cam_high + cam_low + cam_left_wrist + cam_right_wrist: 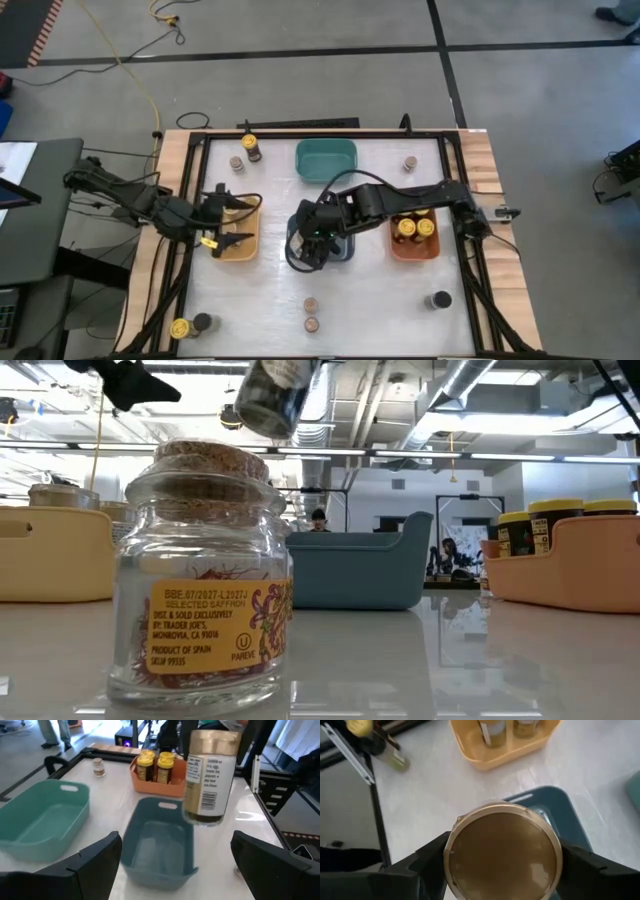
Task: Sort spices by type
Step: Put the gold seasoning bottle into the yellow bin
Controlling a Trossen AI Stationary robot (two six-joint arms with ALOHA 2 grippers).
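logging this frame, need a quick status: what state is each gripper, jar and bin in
right gripper: shut on gold-lidded jar, above dark-blue bin
gold-lidded jar: held upright in the air
left gripper: open, over yellow bin
dark-blue bin: empty
teal bin: empty
orange bin: holds yellow-lidded jars
yellow bin: holds jars
cork-topped saffron jar: upright, corked

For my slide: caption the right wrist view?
Right gripper holds a gold-lidded jar above the dark-blue bin.
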